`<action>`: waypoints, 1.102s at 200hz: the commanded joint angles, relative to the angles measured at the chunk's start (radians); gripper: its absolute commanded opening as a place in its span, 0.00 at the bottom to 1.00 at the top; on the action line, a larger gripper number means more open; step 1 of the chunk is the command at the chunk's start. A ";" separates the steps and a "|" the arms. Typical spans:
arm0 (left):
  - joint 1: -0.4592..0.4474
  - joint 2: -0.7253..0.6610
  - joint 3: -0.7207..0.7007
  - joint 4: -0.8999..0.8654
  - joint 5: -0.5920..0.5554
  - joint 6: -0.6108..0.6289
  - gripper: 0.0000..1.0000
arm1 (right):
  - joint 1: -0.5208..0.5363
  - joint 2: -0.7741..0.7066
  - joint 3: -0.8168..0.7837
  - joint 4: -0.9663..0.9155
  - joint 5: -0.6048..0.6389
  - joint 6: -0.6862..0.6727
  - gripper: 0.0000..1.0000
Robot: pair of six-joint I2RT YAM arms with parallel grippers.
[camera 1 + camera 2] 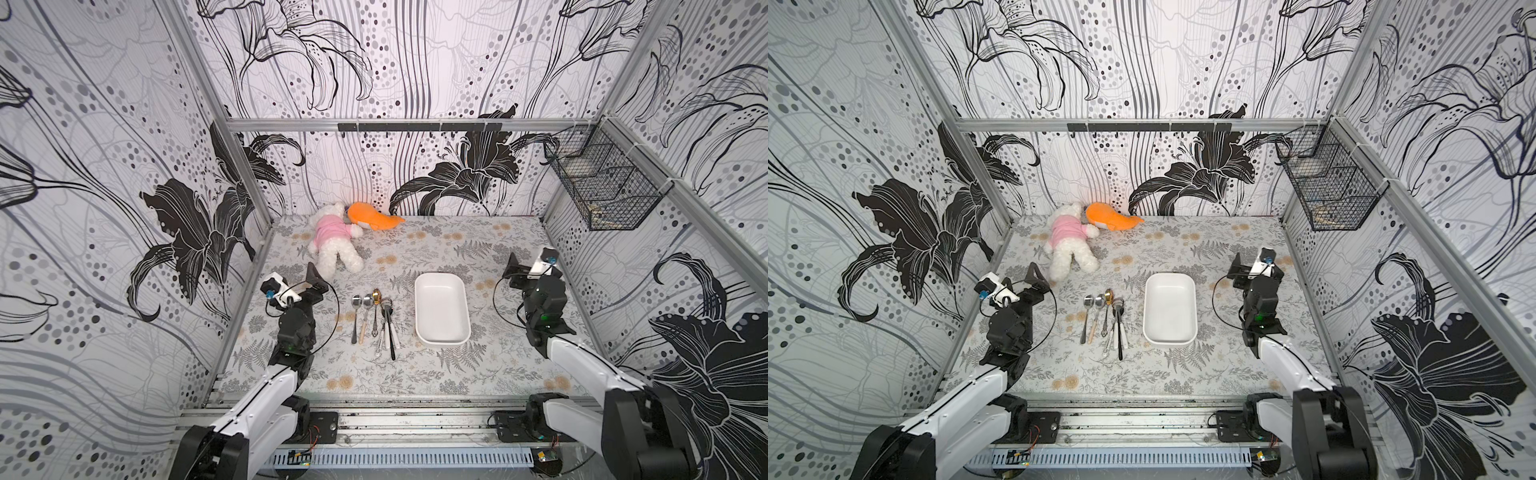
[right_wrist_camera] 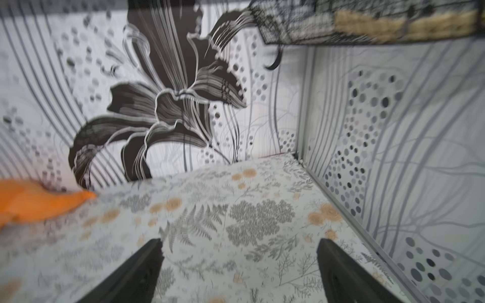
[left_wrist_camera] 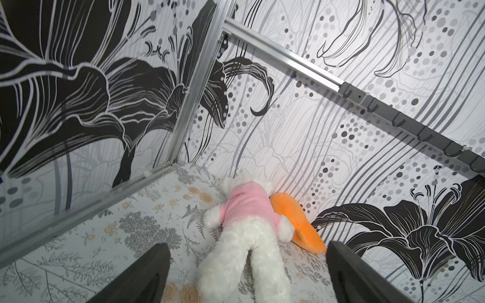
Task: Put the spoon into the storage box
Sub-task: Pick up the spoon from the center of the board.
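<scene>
Spoons [image 1: 375, 311] [image 1: 1106, 313]: several in a row on the counter [image 1: 415, 374], around its middle and a bit toward the left edge. Bowls point to the back edge, handles to the front. The two leftmost lie single. The right ones bunch and overlap, with a black handle [image 1: 391, 336] on top. All of them lie on the counter, outside the box.

Box [image 1: 441, 309] [image 1: 1169, 309]: white, just right of the spoons and not touching them. Its long side runs front to back.

Left pincer [image 1: 316, 277] [image 1: 1034, 282]: near the left edge, left of the spoons and apart from them. The jaws are spread wide and hold nothing. In the left wrist view [image 3: 248, 246] both fingers [image 3: 147, 272] stand far apart, with the bear [image 3: 244, 236] showing in the gap, farther toward the back-left corner.

Right pincer [image 1: 524, 270] [image 1: 1246, 270]: near the right edge, right of the box and apart from it. The jaws are spread wide and hold nothing. The right wrist view is blurred [image 2: 241, 241] — only bare counter shows between the fingers.

Bear [image 1: 332, 245]: white with a pink shirt, at the back-left corner. An orange plush [image 1: 370, 218] lies against the back edge, touching the bear.

Basket [image 1: 602, 187]: black wire, on the right wall above the back-right corner.
</scene>
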 commanded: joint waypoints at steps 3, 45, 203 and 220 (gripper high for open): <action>-0.001 0.058 0.133 -0.309 0.184 -0.165 0.99 | -0.074 -0.035 0.050 -0.437 0.080 0.391 0.97; -0.183 0.298 0.376 -0.757 0.125 -0.193 0.85 | -0.074 -0.039 0.048 -0.473 -0.053 0.320 0.94; -0.289 0.735 0.580 -1.045 0.150 -0.175 0.45 | 0.065 0.144 0.156 -0.534 -0.095 0.249 0.85; -0.288 0.742 0.576 -1.050 0.148 -0.175 0.40 | 0.065 0.150 0.161 -0.538 -0.091 0.250 0.85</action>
